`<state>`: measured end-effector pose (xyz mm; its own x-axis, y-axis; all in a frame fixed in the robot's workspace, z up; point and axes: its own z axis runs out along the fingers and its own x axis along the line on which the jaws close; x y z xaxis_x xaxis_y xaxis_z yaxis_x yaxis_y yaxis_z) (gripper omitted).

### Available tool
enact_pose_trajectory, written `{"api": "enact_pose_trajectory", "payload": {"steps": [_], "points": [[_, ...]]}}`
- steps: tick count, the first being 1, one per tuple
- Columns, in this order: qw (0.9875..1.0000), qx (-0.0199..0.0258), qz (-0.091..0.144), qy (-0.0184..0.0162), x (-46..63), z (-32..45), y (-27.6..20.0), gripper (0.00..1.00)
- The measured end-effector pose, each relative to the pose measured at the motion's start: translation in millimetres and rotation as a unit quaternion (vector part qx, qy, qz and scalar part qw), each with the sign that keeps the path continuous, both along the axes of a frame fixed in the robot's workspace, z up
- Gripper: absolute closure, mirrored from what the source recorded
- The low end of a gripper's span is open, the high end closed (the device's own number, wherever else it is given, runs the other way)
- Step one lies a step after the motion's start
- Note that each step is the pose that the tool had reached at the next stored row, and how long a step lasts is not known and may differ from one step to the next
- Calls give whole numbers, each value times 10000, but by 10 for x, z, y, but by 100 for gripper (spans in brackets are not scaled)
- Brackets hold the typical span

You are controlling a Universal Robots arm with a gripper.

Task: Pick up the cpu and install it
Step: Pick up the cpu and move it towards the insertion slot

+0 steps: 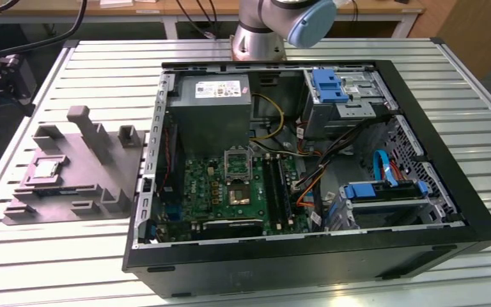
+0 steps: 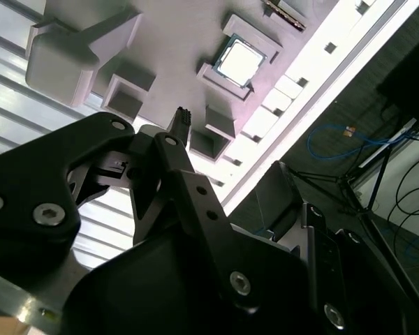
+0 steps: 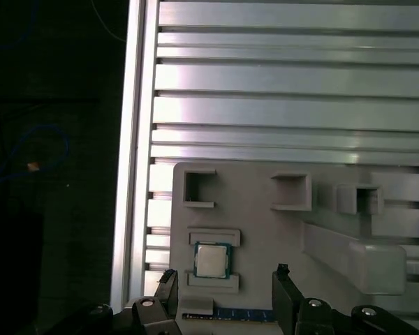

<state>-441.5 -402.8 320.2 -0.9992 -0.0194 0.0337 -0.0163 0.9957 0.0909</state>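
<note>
The cpu [image 1: 43, 169] is a small silvery square chip with a dark blue-green rim, lying flat in a recess of a grey holder plate [image 1: 92, 185] at the exterior view's left. Both wrist views show the cpu [image 3: 211, 260] [image 2: 240, 60] from above. My gripper [image 3: 225, 278] hangs over the plate, open, with its two black fingers [image 3: 282, 273] set wide apart and nothing between them. The chip lies just off the gap, nearer one finger. The motherboard's black-framed socket [image 1: 238, 194] sits inside the open computer case [image 1: 314, 262].
The holder plate carries raised grey blocks [image 1: 87, 128] and small open pockets [image 3: 197, 188]. It rests on a slatted metal table [image 1: 41, 256] whose edge [image 3: 133, 139] runs close to the plate. Cables, drive bays [image 1: 331, 86] and a power supply [image 1: 215, 96] crowd the case.
</note>
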Motion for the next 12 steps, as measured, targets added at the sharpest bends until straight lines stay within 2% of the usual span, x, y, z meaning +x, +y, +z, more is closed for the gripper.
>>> {"api": "enact_pose_trajectory", "payload": {"steps": [2,12], "points": [[10000,1,0,-1,0,-71,0,35],[10000,1,0,-1,-5,-96,-20,35]]}}
